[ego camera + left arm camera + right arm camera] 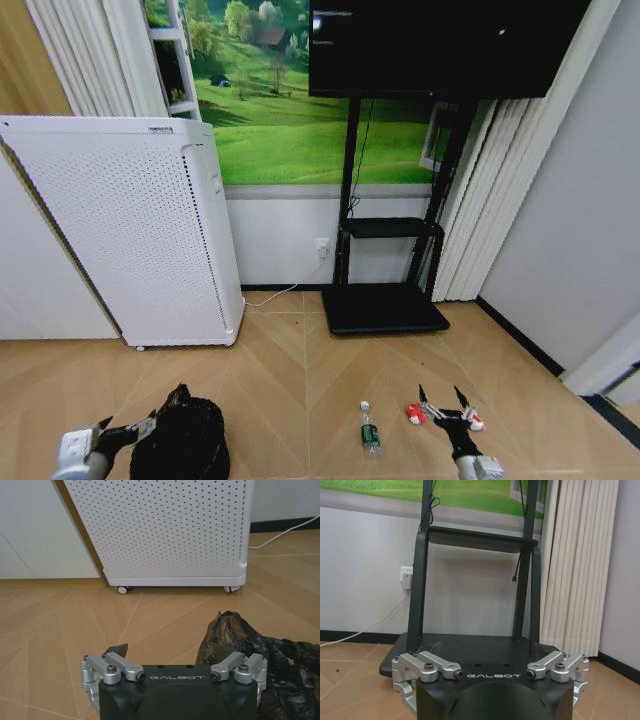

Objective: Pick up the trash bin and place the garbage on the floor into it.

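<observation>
Standing on: the floor (pixel 300 370), light tan herringbone parquet, with a dark strip along the right-hand wall.
Room, left: a tall white perforated air purifier (pixel 140 230) on small castors, its cable running along the skirting towards a wall socket (pixel 322 246).
Room, centre: a black TV stand (pixel 385 300) with a flat base and one shelf, carrying a dark screen (pixel 440 45); a green meadow mural covers the wall behind.
Room, right: pale pleated curtains (pixel 490 200).
Container: the trash bin (pixel 182 445), round and black, lined with a crumpled black bag (pixel 260 650), stands on the parquet at the near left; its contents cannot be made out.
Left gripper (pixel 128 430): low at the near left, pointing at the bin's side, one finger by the bag's edge; it grips nothing.
Garbage: a clear bottle (pixel 369 430) with green label and white cap lies near centre; two red-and-white wrappers (pixel 414 412) lie just right of it.
Right gripper (pixel 441 397): fingers spread wide, holding nothing, over the wrappers.
</observation>
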Available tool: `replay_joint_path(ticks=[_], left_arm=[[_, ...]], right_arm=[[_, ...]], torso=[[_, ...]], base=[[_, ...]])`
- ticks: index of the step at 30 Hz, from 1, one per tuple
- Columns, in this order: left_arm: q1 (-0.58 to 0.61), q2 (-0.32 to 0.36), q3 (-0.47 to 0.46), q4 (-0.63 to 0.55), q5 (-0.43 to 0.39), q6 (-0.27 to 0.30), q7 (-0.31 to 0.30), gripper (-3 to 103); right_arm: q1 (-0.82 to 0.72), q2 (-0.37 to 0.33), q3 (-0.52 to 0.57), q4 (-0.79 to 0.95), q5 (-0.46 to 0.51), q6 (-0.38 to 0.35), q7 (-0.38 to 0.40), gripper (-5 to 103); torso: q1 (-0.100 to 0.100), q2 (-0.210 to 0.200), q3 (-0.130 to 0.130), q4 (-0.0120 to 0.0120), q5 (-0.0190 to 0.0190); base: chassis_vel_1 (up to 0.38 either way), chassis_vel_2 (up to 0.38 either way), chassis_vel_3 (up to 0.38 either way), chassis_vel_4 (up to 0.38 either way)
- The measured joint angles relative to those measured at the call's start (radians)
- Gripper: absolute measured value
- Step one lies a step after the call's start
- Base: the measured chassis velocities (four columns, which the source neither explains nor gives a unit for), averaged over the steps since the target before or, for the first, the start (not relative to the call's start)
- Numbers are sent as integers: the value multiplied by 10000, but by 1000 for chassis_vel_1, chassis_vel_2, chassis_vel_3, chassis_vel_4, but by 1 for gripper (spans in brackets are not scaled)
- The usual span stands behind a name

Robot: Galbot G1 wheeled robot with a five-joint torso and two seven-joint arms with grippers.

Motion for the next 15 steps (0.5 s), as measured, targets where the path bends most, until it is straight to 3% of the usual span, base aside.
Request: replay_joint_path(ticks=[15], left_arm=[[-452, 156, 636, 1075, 798, 15, -28, 95]], right_arm=[[-41, 55, -20, -105, -91, 130, -20, 100]], torso=[[1, 3, 2, 1, -1]], base=[[0, 0, 0, 0]])
